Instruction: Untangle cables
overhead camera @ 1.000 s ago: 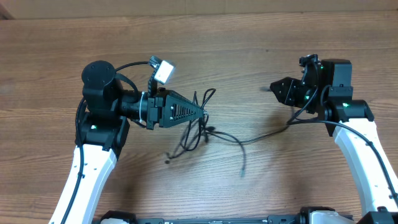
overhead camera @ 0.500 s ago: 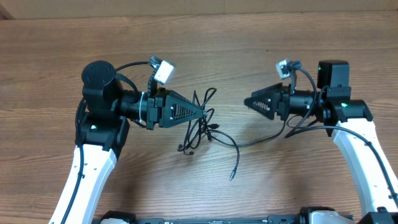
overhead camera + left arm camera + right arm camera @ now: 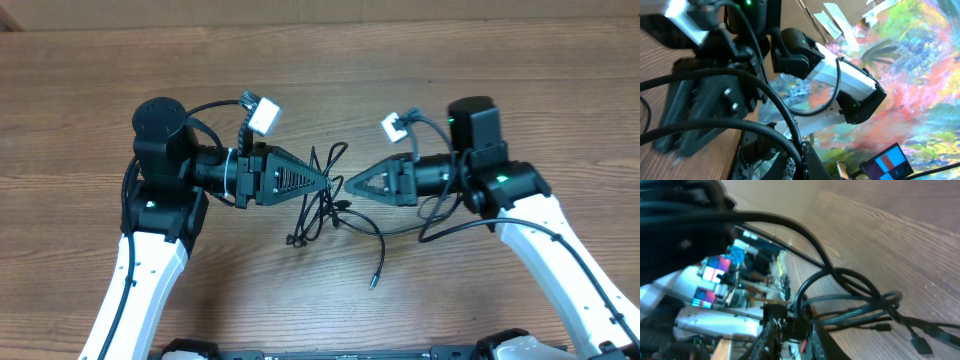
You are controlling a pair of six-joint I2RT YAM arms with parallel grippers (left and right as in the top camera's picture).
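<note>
The cables [image 3: 318, 208] hang as a tangle of thin black cords above the middle of the table. One loose plug end [image 3: 373, 282] trails toward the front. My left gripper [image 3: 327, 183] is shut on strands at the top of the tangle; a held strand [image 3: 775, 107] runs into its jaws [image 3: 801, 161]. My right gripper [image 3: 350, 186] points at the tangle from the right, tip to tip with the left gripper. Its fingers [image 3: 795, 330] show a gap, and the cable loops [image 3: 860, 300] lie just beyond them, not held.
The wooden table [image 3: 500, 300] extends all around. Each arm has a white camera plug and thicker black wires near its wrist, on the left [image 3: 262, 113] and on the right [image 3: 393, 126]. The right arm's own wire [image 3: 440, 225] hangs beside the tangle.
My right arm has swung left from the far right of the table to the tangle. One strand's free end swung left and forward a little. The left gripper has not moved.
</note>
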